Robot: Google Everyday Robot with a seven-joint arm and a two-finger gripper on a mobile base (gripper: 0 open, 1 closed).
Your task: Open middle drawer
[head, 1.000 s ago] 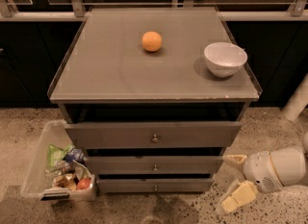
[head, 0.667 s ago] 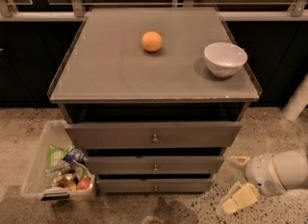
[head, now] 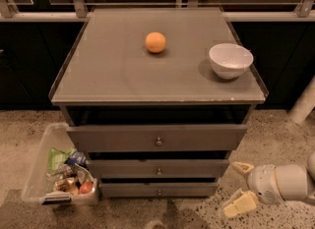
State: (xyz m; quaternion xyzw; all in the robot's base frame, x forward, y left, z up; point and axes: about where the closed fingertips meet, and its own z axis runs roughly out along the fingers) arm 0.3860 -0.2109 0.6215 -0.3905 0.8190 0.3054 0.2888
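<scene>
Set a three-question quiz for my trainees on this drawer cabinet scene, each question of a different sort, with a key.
1. True or false: the pincer is gripping the knob of the middle drawer.
2. What shares the cabinet top with the orange? A) a white bowl B) a mug C) a bottle
3. Fill in: the clear bin of snack packets stands on the floor at the cabinet's ____ side in the picture.

Key
1. False. The pincer hangs open, low by the floor, right of the drawers in the picture and apart from the knob.
2. A
3. left
</scene>
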